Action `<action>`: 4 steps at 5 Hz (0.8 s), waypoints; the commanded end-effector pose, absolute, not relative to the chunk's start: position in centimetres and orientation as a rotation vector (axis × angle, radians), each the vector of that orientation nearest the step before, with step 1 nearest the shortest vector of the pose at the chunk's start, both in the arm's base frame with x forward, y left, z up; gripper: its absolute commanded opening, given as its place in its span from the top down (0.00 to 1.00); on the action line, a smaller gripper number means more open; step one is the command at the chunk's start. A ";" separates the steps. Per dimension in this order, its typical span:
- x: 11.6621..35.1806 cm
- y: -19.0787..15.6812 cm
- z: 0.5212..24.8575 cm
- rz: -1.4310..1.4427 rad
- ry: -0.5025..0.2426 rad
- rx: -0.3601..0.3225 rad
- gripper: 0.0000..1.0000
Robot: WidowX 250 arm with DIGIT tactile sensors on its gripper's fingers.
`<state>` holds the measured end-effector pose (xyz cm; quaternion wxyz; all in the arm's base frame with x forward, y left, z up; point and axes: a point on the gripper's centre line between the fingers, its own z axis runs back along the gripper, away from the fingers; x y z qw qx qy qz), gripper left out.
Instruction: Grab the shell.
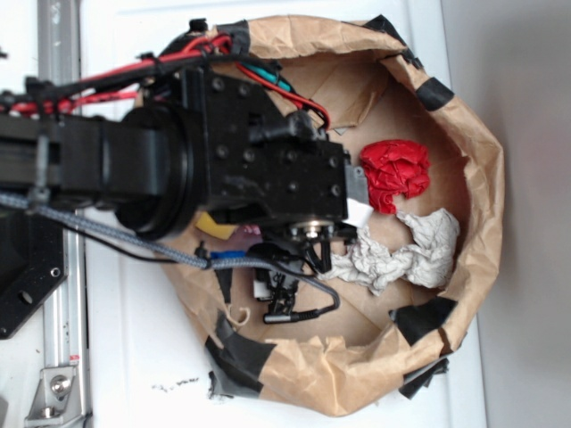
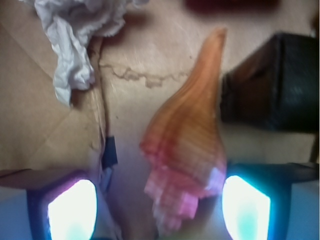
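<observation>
Overhead, a brown paper nest (image 1: 486,178) patched with black tape sits on a white surface (image 1: 134,357), holding a red crumpled wad (image 1: 395,172) and a grey-white paper wad (image 1: 406,254) toward its far side. Only the wrist view shows the shell (image 2: 187,135), lying on the paper floor between the claw (image 2: 160,205) fingers, whorled end nearest the camera, tail pointing away; the claw stands wide, its right finger (image 2: 247,205) just beside the shell.
</observation>
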<state>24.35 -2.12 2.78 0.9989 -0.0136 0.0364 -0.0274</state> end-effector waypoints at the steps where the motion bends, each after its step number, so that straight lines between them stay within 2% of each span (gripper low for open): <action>1: 25.4 -2.3 -1.2 -0.124 0.109 0.047 0.00; 2: 25.2 -1.3 -0.4 -0.022 0.099 0.041 1.00; 3: 24.9 -1.0 3.1 -0.039 0.078 0.079 1.00; 4: 25.1 -0.8 7.8 -0.052 0.043 0.099 1.00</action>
